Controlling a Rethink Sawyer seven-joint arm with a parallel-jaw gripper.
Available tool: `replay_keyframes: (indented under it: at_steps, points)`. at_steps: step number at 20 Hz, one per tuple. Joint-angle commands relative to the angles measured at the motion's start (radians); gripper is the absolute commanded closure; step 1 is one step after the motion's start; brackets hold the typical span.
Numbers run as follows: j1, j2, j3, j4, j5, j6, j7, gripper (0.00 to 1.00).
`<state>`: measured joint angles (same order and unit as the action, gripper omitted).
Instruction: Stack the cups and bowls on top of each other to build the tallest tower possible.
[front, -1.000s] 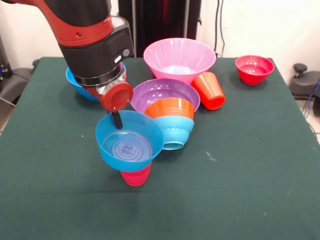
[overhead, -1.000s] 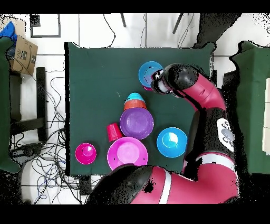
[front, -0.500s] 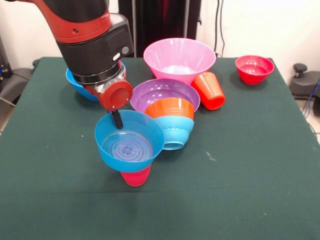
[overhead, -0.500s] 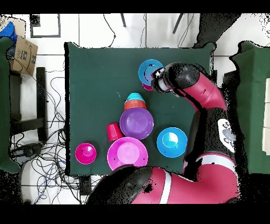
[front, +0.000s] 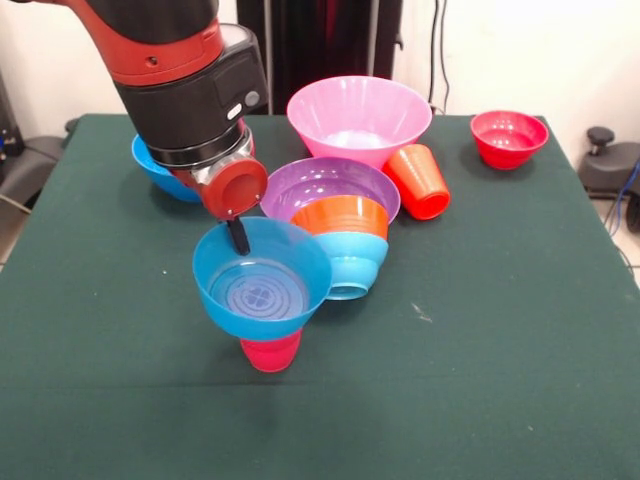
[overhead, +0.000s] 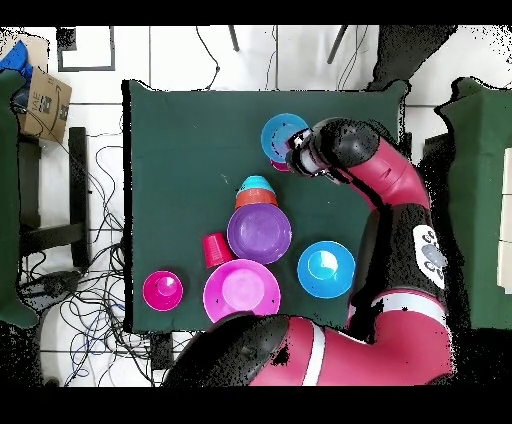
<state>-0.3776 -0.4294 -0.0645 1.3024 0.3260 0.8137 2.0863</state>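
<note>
Pinkish-red cup (front: 270, 353) stands nearest the front table edge, the small blue bowl (front: 262, 279) held tilted just over it; the gripper (front: 238, 236) has one dark finger (front: 239, 237) inside the bowl's far rim and is clamped on that rim. Just behind and to the right sits the tower (front: 343, 244), orange bowl (front: 341, 216) nested in light-blue bowl (front: 348, 262), touching the purple bowl (front: 325, 186); the orange-red cup (front: 419, 182) lies on its side beside it. Farther back: large pink bowl (front: 358, 117), deep blue bowl (front: 155, 168) partly hidden behind the arm (front: 185, 75), small red bowl (front: 508, 137) apart at the far right on the green table (front: 500, 330).
</note>
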Motion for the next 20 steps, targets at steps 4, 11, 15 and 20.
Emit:
replay_keyframes:
  at_steps: [4, 11, 15, 20]
  points:
    - [0.015, -0.009, 0.069, 0.032, 0.021, 0.124, 0.134, 1.0]
    - [0.017, -0.012, 0.074, 0.057, 0.024, 0.101, 0.125, 1.0]
    - [0.012, -0.009, 0.079, 0.064, 0.026, 0.092, 0.119, 1.0]
    - [0.011, -0.013, 0.085, 0.087, 0.032, 0.075, 0.116, 1.0]
